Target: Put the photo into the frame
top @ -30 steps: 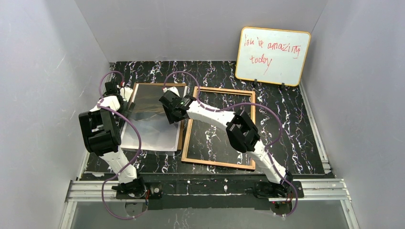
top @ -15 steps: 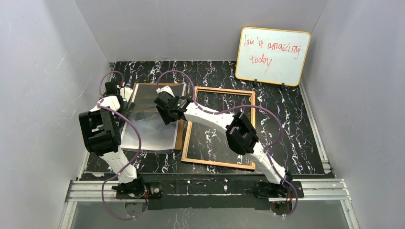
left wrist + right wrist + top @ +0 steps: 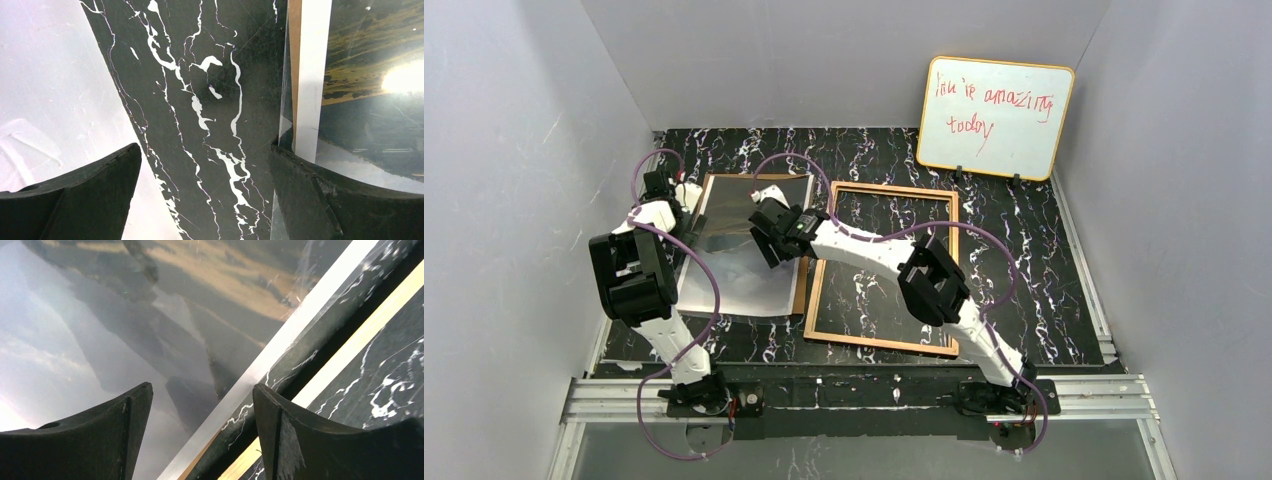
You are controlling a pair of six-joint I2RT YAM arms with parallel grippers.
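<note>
— Starting at the left, what was the left gripper (image 3: 205, 150) doing?

— It sat at the far left of the black marble table (image 3: 1044, 270), just off the left edge of the photo (image 3: 734, 275). Its jaws were spread wide with nothing in them. In its wrist view only bare marble lay between the fingers, and the right-hand finger (image 3: 320, 195) stood at the print's white border.

— And where was the photo itself?

— Flat on the left half of the table, with the glossy mountain landscape facing up. It lay on a brown hardboard backing panel (image 3: 294, 50), which showed as a thin strip along the photo's edges. It was not in the frame.

— The right gripper (image 3: 202, 390)?

— It reached across over the photo's right edge, towards the far end. Its jaws were parted and grasped nothing. From the wrist camera, one finger was over the picture and the other over the dark strip beside the white border.

— Then the frame (image 3: 879, 343)?

— Just right of the photo, lying flat with its tan wooden rails up and marble showing through the middle.

— Anything further right?

— An orange-edged whiteboard (image 3: 994, 115) with red writing, leaning against the far wall.
</note>
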